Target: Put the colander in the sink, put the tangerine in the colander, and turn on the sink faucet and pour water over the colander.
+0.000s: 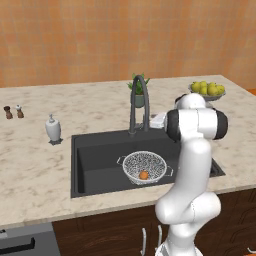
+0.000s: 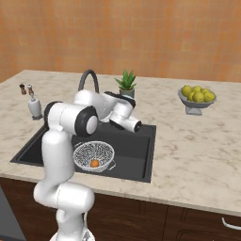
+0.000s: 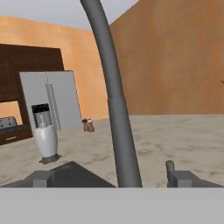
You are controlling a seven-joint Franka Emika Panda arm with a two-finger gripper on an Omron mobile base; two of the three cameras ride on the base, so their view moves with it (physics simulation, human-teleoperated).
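The round white-grey speckled mesh colander (image 1: 144, 167) already sits in the large rectangular dark grey sink (image 1: 95, 165), low in the middle of the left base view, and the small orange tangerine (image 1: 143, 175) lies inside it, so the step in hand looks like the faucet. In the hand view the tall dark grey gooseneck faucet (image 3: 114, 100) rises up the middle of the frame, close ahead, with the two-finger gripper (image 3: 110, 178) at the bottom edge, its jaws spread wide and grasping nothing, one tip on each side of the stem. The next move likely calls for reaching the faucet's handle to start the water; I cannot make out that handle.
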